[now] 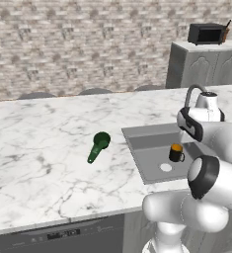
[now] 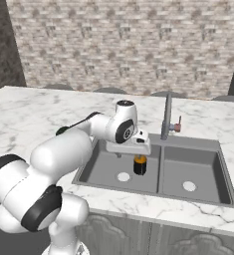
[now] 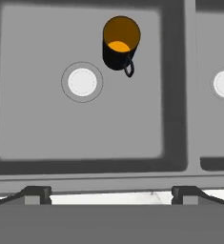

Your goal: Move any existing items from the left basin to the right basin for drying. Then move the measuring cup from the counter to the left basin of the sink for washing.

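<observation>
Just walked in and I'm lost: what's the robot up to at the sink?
The arm is reaching over the left basin, with its gripper open, empty and above the basin floor. A black mug with an orange inside stands upright in that basin, beside the drain and untouched. The right basin holds nothing. The green measuring cup lies on the counter left of the sink. So neither move is done yet.

No readable text anywhere in the kitchen scene.
The black panel [image 1: 63, 234] on the cabinet front under the table [image 1: 38, 163] shows a few pale marks, too small and blurred to read as letters or numbers. No labels, brands or signs can be read elsewhere.
</observation>
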You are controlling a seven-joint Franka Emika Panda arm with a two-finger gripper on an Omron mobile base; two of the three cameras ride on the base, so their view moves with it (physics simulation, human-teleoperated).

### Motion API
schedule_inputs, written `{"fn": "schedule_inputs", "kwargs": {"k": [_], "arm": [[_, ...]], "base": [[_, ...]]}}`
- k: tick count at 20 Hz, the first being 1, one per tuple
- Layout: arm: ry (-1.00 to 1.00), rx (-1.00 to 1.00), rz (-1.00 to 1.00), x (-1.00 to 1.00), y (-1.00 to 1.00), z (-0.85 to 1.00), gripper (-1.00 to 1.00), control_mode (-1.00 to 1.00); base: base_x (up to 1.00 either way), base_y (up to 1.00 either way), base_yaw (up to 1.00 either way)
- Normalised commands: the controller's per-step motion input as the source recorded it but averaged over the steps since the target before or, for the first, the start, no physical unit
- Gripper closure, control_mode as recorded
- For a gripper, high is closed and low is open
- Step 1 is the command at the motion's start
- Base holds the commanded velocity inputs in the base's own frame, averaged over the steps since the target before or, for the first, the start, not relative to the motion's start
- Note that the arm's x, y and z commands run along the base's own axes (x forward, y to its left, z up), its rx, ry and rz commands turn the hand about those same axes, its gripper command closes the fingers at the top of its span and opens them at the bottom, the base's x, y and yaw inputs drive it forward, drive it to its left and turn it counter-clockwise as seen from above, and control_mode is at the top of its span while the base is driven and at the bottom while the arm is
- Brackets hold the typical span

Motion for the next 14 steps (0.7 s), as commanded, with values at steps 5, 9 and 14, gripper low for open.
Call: {"fn": "schedule_inputs", "kwargs": {"k": [5, 9, 14], "arm": [[0.00, 0.00, 0.00, 0.16, 0.00, -0.20, -1.00, -1.00], [0.00, 0.00, 0.00, 0.18, 0.00, -0.18, -1.00, -1.00], [0.00, 0.00, 0.00, 0.17, -0.03, -0.16, -1.00, -1.00]], "base": [[0.00, 0.00, 0.00], [0.00, 0.00, 0.00], [0.00, 0.00, 0.00]]}}
